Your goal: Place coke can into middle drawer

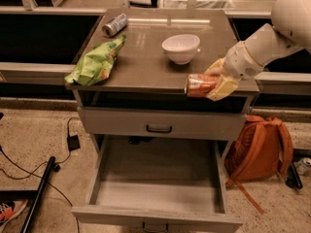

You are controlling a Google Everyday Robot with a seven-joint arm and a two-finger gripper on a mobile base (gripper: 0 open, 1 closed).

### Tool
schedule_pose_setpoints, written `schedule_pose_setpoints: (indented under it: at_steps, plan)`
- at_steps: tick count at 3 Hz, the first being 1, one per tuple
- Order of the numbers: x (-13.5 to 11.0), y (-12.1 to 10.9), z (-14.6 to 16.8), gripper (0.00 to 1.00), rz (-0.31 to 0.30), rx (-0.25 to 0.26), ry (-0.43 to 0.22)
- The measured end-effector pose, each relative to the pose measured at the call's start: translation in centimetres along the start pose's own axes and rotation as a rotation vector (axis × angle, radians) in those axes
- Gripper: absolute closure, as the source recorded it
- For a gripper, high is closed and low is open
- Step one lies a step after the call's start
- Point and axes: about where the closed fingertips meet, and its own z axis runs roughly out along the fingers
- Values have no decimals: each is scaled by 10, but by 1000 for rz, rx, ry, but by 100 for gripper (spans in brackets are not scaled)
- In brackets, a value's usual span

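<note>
My gripper (pixel 214 84) is shut on the coke can (pixel 200 85), a small red-orange can held on its side, silver end to the left. It hangs at the front right edge of the cabinet top (pixel 146 62), above the closed upper drawer (pixel 160 125). The white arm reaches in from the upper right. The middle drawer (pixel 160 191) is pulled wide open below, pale grey-beige and empty inside, its small black handle at the bottom edge.
On the cabinet top stand a white bowl (pixel 181 48), a green chip bag (pixel 97 62) at the left and a silver-blue can (pixel 114 24) lying at the back left. An orange backpack (pixel 260 149) leans beside the cabinet's right. Cables and a black pole (pixel 41 188) lie on the floor left.
</note>
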Motion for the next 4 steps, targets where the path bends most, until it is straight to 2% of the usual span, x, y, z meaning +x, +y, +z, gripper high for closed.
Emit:
schedule_pose_setpoints:
  at_steps: [1, 2, 3, 4]
  plan:
    - [0, 23, 9, 100, -95, -24, 14]
    - [1, 33, 22, 100, -129, -58, 13]
    - [2, 38, 26, 100, -130, -65, 15]
    - [3, 59, 22, 100, -186, -7, 47]
